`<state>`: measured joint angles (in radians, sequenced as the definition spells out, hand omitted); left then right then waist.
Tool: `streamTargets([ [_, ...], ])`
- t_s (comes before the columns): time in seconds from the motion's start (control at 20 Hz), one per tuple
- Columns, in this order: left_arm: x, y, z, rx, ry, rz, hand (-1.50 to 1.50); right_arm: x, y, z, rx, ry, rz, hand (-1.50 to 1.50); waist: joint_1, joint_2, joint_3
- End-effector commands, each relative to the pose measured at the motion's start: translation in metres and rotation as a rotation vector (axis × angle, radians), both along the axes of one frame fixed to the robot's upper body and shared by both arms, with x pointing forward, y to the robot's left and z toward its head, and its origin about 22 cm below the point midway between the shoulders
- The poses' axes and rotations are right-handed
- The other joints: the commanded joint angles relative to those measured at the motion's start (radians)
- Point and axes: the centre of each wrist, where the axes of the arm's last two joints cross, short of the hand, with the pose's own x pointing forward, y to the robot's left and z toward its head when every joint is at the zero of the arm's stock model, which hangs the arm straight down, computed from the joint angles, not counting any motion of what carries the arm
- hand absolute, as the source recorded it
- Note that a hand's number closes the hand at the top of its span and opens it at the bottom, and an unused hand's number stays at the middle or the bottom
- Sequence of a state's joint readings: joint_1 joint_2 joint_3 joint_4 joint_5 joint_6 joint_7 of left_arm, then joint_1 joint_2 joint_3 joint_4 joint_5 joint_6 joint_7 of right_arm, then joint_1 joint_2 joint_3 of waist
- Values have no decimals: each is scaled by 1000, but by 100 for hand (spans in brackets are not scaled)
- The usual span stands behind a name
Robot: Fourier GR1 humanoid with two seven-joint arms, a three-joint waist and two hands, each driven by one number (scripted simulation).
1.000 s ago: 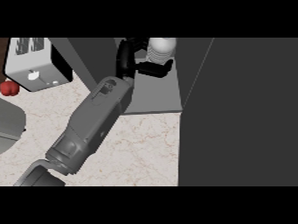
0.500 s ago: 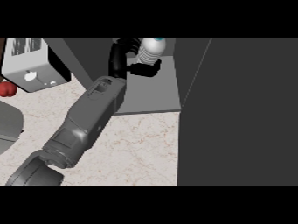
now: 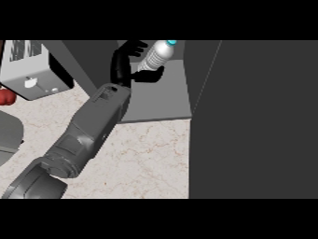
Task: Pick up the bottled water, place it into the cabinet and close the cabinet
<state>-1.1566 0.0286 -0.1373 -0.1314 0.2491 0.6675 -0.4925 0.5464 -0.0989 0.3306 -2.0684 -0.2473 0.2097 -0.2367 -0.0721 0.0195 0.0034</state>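
Pale marbled counter (image 3: 148, 158), white toaster (image 3: 32, 70) at back left, red fruit (image 3: 4, 96) beside it

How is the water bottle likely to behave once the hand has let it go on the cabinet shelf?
The water bottle is tall and narrow, and it looks tilted beside the left hand, so it may tip over. Its round body would probably roll once lying down. It looks stiff, since it keeps its shape beside the open hand.

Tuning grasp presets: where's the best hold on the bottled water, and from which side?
Around the mid-body, from the side. The bottled water is a slim cylinder, its blue cap pointing away from the robot into the cabinet, so fingers wrap its girth. The left hand is open beside it, at the bottle's left.
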Motion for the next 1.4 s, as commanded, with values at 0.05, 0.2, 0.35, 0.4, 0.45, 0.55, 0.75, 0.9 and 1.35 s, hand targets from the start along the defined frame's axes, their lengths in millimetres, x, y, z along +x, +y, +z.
streamTargets([
  [0.05, 5, 30, -1, 69, 19, 79, -150, 0, -2, 1, 1, 4, -3, -150, -7, 12, -4],
  [0.2, 6, 40, -1, 66, 54, 69, -150, 7, -10, -12, -18, 10, -17, -150, 7, 8, -3],
  [0.35, 7, 33, 2, 69, 64, 68, -150, 2, 7, 0, 8, -13, 3, -150, 1, 6, -4],
  [0.4, -2, 28, -14, 64, 58, 90, -150, 5, -2, -1, -2, -3, 14, -150, -6, 13, -4],
  [0.45, 2, 37, -8, 64, 58, 96, -150, 11, 3, 0, -4, -2, 10, -150, 1, 13, -5],
  [0.55, 3, 38, -8, 44, 54, 101, -150, 10, 4, -2, 1, -9, 5, -150, -3, 14, -5],
  [0.75, 6, 47, -2, -17, -24, 29, -150, 0, 9, 1, 11, -18, 0, -150, 1, 9, -5],
  [0.9, 0, 51, -13, -111, -64, -41, -150, 0, -5, 1, -3, -16, -8, -150, 15, 5, -5],
  [1.35, -1, 36, -8, -300, -167, -205, -150, -4, 0, 7, -26, -26, -30, -150, 46, -12, -4],
])
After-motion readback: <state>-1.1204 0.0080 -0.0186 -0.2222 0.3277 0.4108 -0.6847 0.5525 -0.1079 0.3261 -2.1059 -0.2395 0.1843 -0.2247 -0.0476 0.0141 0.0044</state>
